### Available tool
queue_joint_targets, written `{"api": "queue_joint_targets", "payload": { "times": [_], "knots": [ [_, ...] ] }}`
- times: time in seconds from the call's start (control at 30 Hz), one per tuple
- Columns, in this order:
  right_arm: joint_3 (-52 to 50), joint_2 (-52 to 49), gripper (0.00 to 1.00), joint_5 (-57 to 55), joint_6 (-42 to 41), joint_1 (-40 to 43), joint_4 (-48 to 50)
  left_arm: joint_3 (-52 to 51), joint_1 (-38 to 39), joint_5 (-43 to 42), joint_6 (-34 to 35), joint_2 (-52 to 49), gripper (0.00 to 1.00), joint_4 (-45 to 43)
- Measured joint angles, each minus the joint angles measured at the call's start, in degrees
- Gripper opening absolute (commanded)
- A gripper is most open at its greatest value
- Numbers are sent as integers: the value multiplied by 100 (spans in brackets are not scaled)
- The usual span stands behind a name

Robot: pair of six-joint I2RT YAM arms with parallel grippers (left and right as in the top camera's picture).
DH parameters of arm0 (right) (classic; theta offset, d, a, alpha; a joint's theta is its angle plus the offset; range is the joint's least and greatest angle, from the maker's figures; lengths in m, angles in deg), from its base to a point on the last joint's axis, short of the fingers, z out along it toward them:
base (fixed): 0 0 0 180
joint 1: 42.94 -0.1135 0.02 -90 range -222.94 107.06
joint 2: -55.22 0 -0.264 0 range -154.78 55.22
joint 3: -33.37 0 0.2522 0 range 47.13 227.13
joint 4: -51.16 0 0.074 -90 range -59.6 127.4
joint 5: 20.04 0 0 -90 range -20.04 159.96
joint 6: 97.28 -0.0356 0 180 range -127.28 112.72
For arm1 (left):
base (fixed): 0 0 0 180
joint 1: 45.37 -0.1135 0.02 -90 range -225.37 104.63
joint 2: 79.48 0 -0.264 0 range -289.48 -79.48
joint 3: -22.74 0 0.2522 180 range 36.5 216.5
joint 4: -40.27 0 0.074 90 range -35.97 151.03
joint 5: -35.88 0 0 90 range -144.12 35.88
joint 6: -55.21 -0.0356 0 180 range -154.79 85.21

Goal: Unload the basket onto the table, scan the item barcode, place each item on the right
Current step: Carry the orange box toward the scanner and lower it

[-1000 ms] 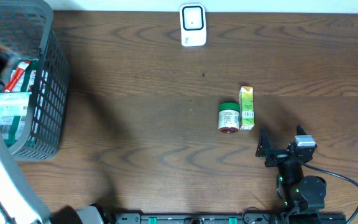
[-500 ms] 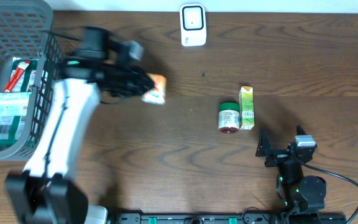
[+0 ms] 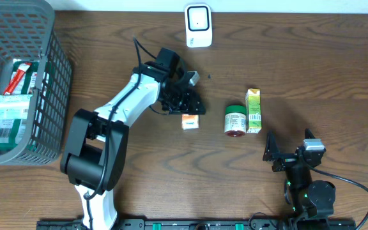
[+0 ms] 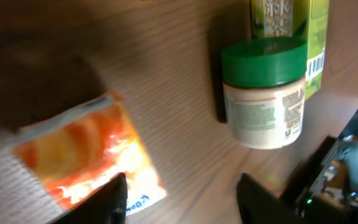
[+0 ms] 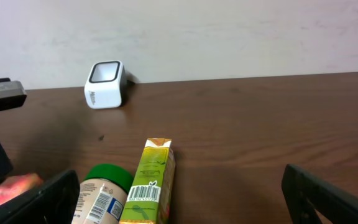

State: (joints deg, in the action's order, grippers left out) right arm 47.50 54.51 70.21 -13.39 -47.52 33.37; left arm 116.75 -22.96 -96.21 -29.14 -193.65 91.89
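Glossy orange packet [image 4: 89, 155]; matt wood table [image 3: 139, 179].

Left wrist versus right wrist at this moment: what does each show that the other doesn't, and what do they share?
Only the left wrist view: the orange packet in full, lying flat just beyond the open left gripper, not gripped.
Only the right wrist view: the white scanner, upright far behind the other items.
Both: the green-lidded jar lying beside the green carton. A blurred reddish edge at the right wrist view's lower left may be the packet, but I cannot confirm that.
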Motion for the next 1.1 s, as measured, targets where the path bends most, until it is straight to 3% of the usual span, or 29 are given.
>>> {"api": "queue_joint_targets", "payload": {
  "times": [0.1,0.3,0.43,0.6,0.7,0.97,1.1],
  "knots": [
    [0,0,99,0,0,0,0,13,13,26,68,81,81,-2],
    [0,0,99,0,0,0,-2,57,9,872,208,837,81,229],
    [0,0,99,0,0,0,-2,181,9,1676,330,1836,69,284],
    [0,0,99,0,0,0,0,345,17,2090,374,2393,60,494],
    [0,0,99,0,0,-2,0,258,70,2177,396,2282,55,518],
    [0,0,99,0,0,0,0,9,874,2614,531,1237,56,219],
    [0,0,99,0,0,0,-2,2,1493,3641,809,953,42,-37]
  ]
}}
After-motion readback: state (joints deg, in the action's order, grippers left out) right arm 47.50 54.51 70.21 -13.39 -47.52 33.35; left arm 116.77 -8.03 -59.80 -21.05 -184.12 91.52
